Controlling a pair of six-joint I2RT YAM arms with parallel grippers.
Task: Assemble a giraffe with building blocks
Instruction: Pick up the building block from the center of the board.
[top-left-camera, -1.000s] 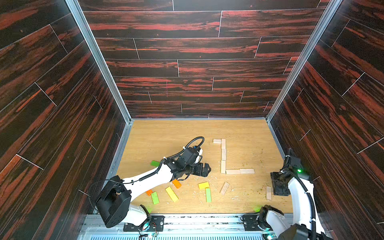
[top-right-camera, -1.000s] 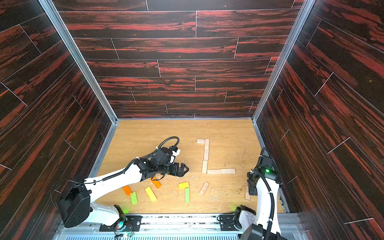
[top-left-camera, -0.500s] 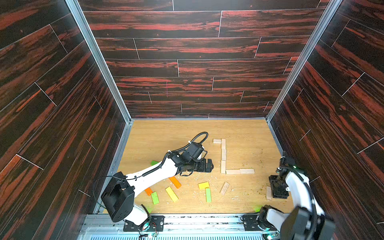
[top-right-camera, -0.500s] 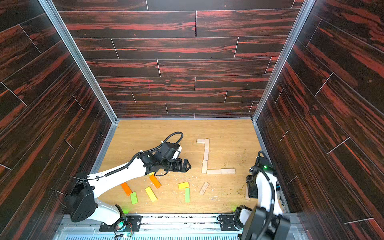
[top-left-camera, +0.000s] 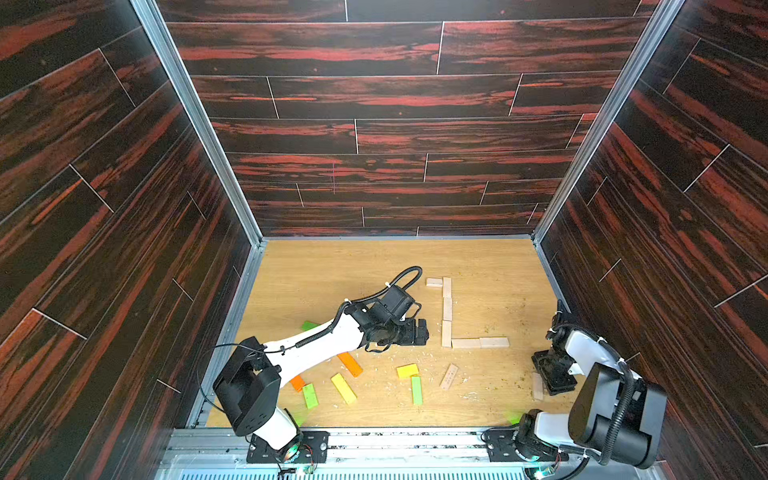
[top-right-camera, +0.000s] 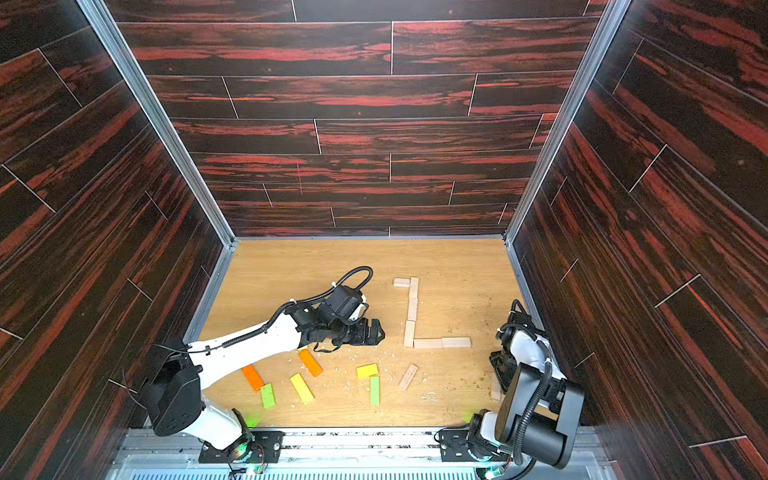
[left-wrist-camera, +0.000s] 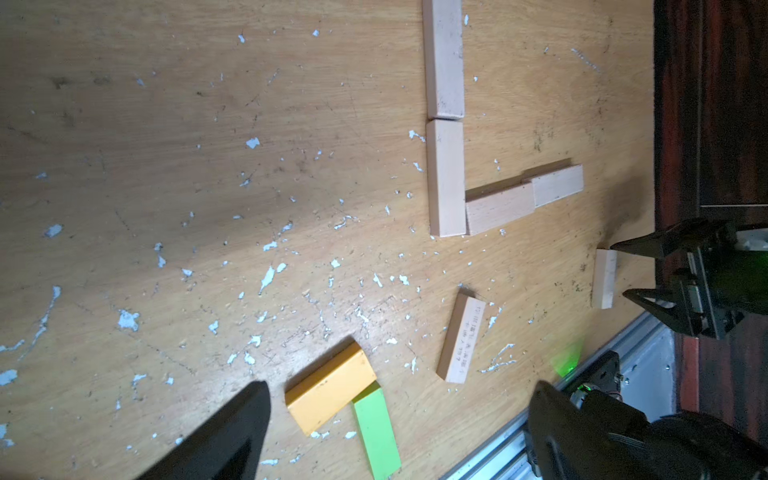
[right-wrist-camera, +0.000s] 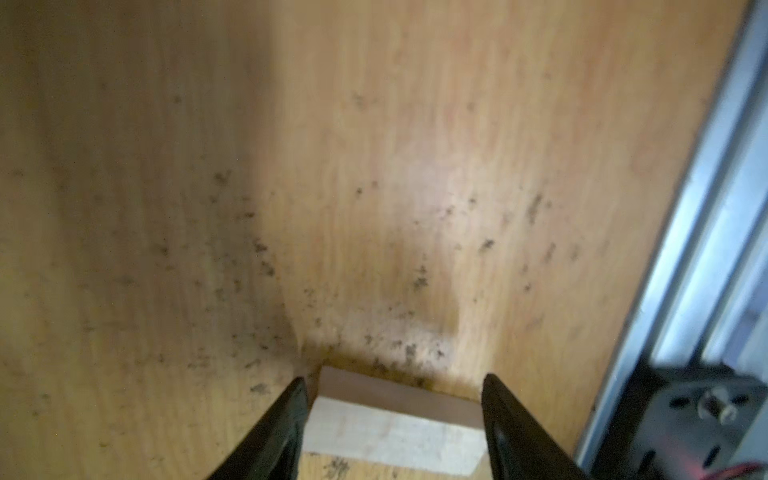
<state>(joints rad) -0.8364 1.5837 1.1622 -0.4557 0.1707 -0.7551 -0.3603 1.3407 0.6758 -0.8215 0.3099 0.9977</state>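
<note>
L of planks (top-left-camera: 446, 333) behind loose planks (top-left-camera: 343, 388), one plank (top-left-camera: 537, 386) apart, far right

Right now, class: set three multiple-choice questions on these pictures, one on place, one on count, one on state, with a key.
1. Where is the right gripper?
A. Around a pale block near the table's right edge.
B. Over the yellow blocks.
C. At the back wall.

2. How many pale blocks form the joined L-shaped figure?
A. Four.
B. Six.
C. Nine.

3. The left gripper is:
A. open and empty.
B. shut on an orange block.
C. shut on a green block.

Key: 1 A, that block shows between its fingers; 2 B, one on top, three in the column, two in the foot; 3 A, its fingers stand apart, gripping nothing.
</note>
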